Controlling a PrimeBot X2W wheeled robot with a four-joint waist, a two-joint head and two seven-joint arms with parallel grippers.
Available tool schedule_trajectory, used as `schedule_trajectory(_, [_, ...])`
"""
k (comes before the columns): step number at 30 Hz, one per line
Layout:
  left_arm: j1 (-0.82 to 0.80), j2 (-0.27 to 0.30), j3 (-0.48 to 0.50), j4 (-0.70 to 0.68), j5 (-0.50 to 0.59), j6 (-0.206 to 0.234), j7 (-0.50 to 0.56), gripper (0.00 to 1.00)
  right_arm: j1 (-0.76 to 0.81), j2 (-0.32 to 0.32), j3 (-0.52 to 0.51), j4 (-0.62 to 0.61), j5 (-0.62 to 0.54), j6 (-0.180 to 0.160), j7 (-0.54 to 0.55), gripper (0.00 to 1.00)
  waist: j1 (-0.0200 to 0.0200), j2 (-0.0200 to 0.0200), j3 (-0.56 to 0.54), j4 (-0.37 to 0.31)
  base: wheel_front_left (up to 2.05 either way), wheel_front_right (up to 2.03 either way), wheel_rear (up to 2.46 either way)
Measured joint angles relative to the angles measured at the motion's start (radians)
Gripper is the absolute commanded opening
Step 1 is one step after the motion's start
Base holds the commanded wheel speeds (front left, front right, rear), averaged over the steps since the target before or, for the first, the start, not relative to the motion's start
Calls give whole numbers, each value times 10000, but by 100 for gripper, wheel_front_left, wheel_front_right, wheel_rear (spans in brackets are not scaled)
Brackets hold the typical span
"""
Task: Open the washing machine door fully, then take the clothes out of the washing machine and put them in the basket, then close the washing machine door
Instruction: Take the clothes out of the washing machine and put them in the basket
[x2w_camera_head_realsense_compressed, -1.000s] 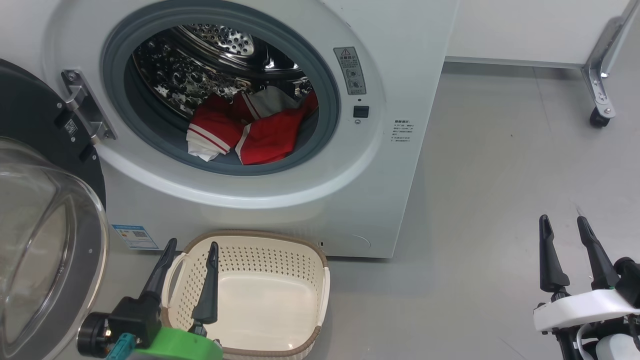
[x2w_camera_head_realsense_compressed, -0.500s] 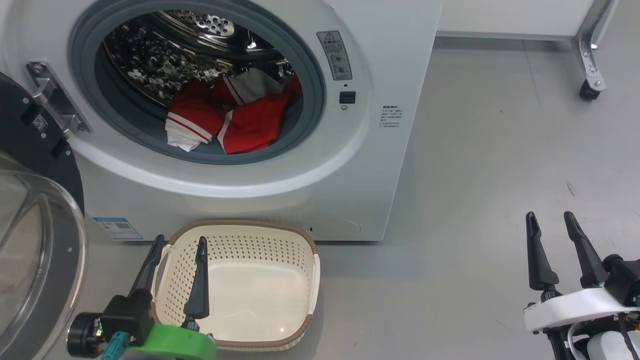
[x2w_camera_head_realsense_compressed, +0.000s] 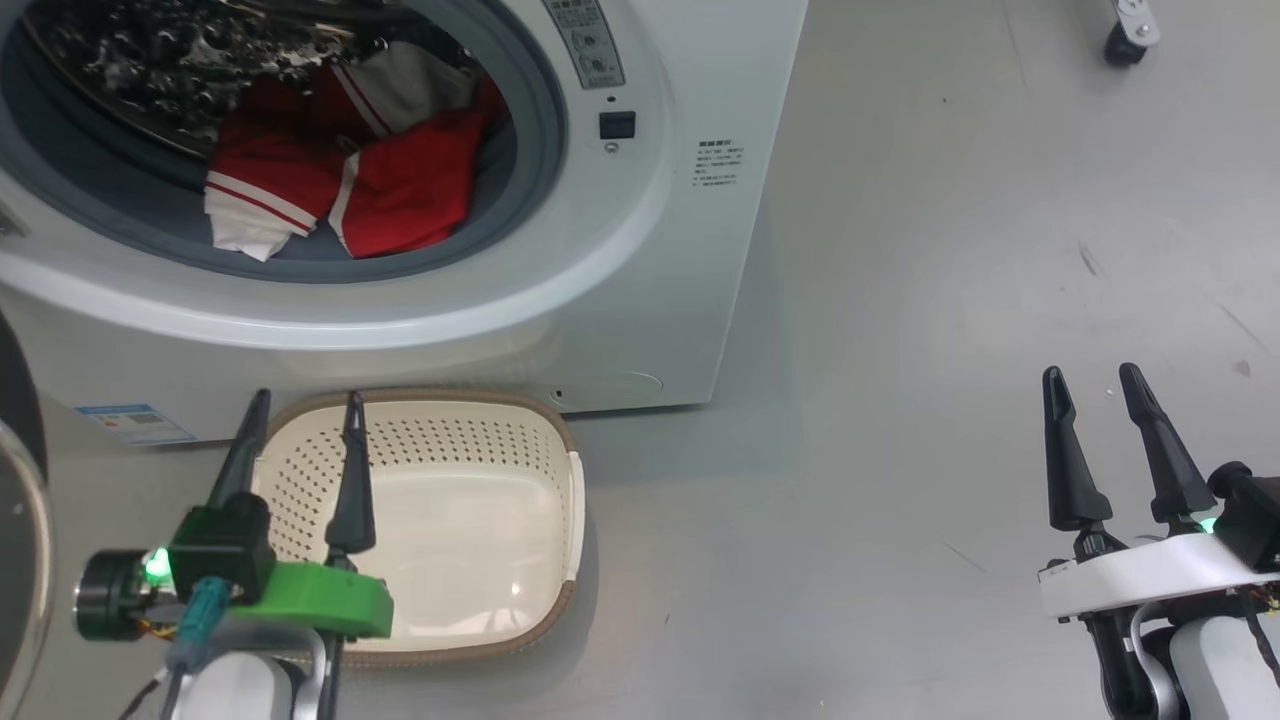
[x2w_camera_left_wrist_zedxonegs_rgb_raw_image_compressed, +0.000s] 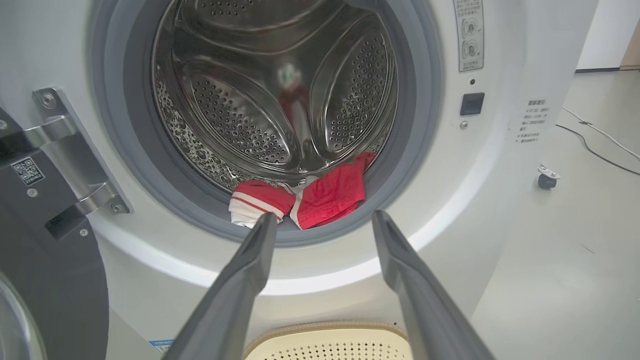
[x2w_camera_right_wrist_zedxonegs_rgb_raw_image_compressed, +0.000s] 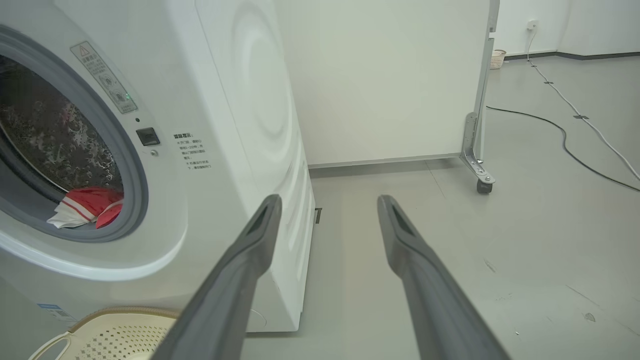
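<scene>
Clothes (x2w_camera_head_realsense_compressed: 410, 190) lie inside the washing machine (x2w_camera_head_realsense_compressed: 640, 300): red pieces with white stripes, heaped at the front bottom of the steel drum (x2w_camera_left_wrist_zedxonegs_rgb_raw_image_compressed: 235, 115), one white-edged corner resting on the grey gasket (x2w_camera_left_wrist_zedxonegs_rgb_raw_image_compressed: 130, 165). Any print on them looks too crumpled to read. Washing machine door (x2w_camera_left_wrist_zedxonegs_rgb_raw_image_compressed: 55, 285) stands open on the left side on its metal hinge (x2w_camera_left_wrist_zedxonegs_rgb_raw_image_compressed: 85, 170), dark inner side facing out. Basket (x2w_camera_head_realsense_compressed: 480, 540) sits on the floor (x2w_camera_head_realsense_compressed: 900, 300) just in front of the machine, below the opening, cream bottom showing. Left gripper (x2w_camera_head_realsense_compressed: 307, 400) hovers above the basket's left side, fingers spread wide, nothing between them, tips aimed toward the drum opening. Right gripper (x2w_camera_head_realsense_compressed: 1088, 372) hangs well off to the right above the grey floor, apart from machine and basket, fingers likewise spread, grasping nothing. A caster (x2w_camera_head_realsense_compressed: 1125, 45) shows at the far right.
</scene>
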Motion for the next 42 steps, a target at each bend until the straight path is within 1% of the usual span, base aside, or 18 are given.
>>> schedule_trajectory(6, [-988, 274, 476, 56, 144, 174, 566, 100, -187, -38, 186, -61, 234, 0, -10, 100, 0, 0, 655, -498, 0, 0, 0])
schedule_trajectory(8, [-1369, 568, 598, 123, 364, 192, 857, 100, -295, -52, 222, -69, 303, 0, -10, 100, 0, 0, 883, -662, 0, 0, 0])
schedule_trajectory(14, [-2347, 1179, 1220, 410, 761, 299, 1768, 100, -733, -100, 360, -221, 476, 0, -10, 100, 0, 0, 1601, -1157, 0, 0, 0])
schedule_trajectory(15, [-2732, 1379, 1388, 495, 830, 332, 2069, 100, -881, -109, 397, -257, 531, 0, -10, 100, 0, 0, 1842, -1313, 0, 0, 0])
schedule_trajectory(17, [-3150, 1557, 1509, 606, 972, 334, 2330, 100, -1014, -127, 403, -297, 635, 0, -10, 100, 0, 0, 2087, -1465, 0, 0, 0])
schedule_trajectory(25, [-4619, 2196, 1712, 1172, 1697, 339, 3532, 100, -1555, -228, 451, -395, 775, 0, -10, 100, 1, 0, 3019, -1986, 0, 0, 0])
schedule_trajectory(32, [-5805, 2859, 1891, 1858, 2424, 351, 4500, 100, -1946, -301, 535, -439, 851, 0, -10, 100, 1, 0, 3709, -2297, 0, 0, 0])
schedule_trajectory(42, [-6696, 3348, 1942, 2732, 3172, 353, 5352, 100, -2270, -337, 654, -437, 857, 0, -10, 100, 1, 0, 4302, -2547, 0, 0, 0])
